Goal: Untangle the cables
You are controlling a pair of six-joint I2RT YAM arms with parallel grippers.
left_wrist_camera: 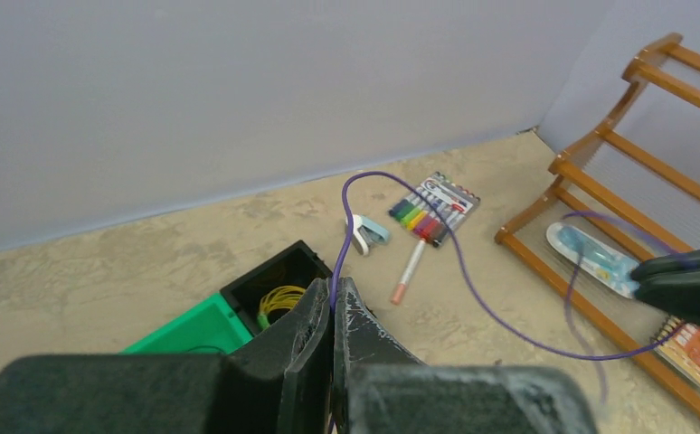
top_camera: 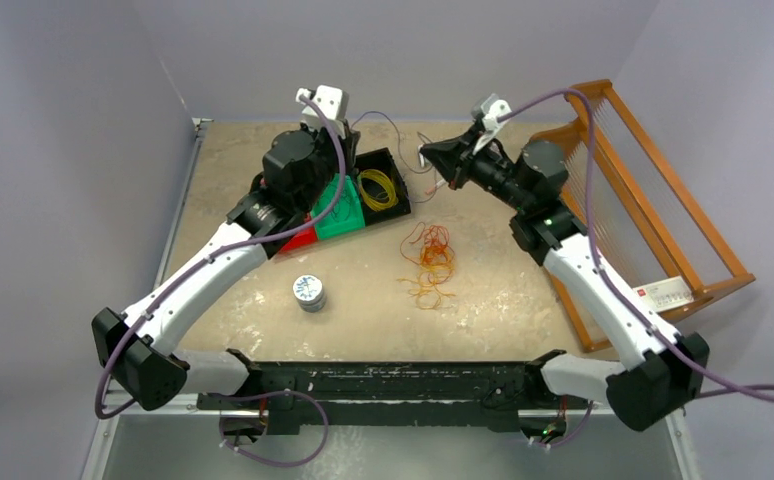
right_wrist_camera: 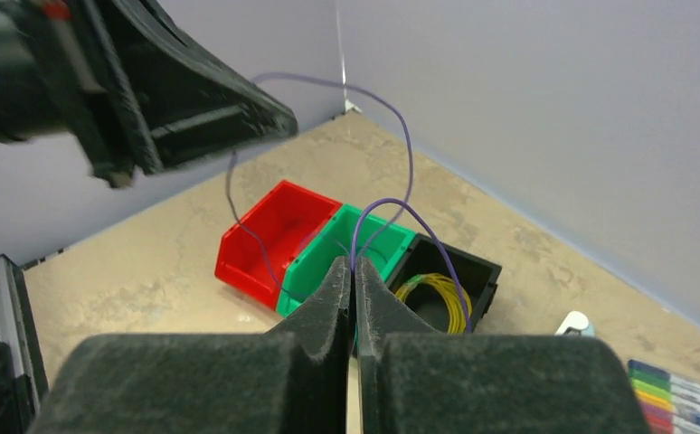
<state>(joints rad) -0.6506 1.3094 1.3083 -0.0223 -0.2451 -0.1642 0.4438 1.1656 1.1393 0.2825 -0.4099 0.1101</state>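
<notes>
– So, status at the pincers, L and R?

– Both closed. The left gripper [left_wrist_camera: 334, 291], black w/ two flat fingers, is clamped on a thin violet wire [left_wrist_camera: 339, 242], which exits upward at the tips. The right gripper [right_wrist_camera: 354, 268], same type, pinches what appears to be the same wire. No gap visible btwn the fingers on either unit.

– Wire pos.?

– Off the sandy tabletop [top_camera: 503, 300], slung btwn the two grippers in slack arcs over the far part of the table. One arc droops toward the green plastic bin [right_wrist_camera: 319, 255]. Contact w/ the bin: cannot tell.

– Other cables?

– The yellow wire coil [top_camera: 380, 188] lies inside the black plastic bin [right_wrist_camera: 459, 256], next to the green one. The orange-red wire bundle [top_camera: 429, 262] lies loose mid-table, apart from bins and grippers. Further out are the pack of coloured markers [left_wrist_camera: 434, 210] and the brown wooden rack [left_wrist_camera: 566, 165]; neither is a task item.

– Handling notes?

– Est. only. The wire looks very light and limp, so it should sag rather than hold shape. It is thin and smooth, so it is likely to slide thru the pads under pull. Grip single strands near a free end or either side of a crossing, never the whole clump. Pull slowly: a hard tug prob. tightens knots or kinks the strand.
</notes>
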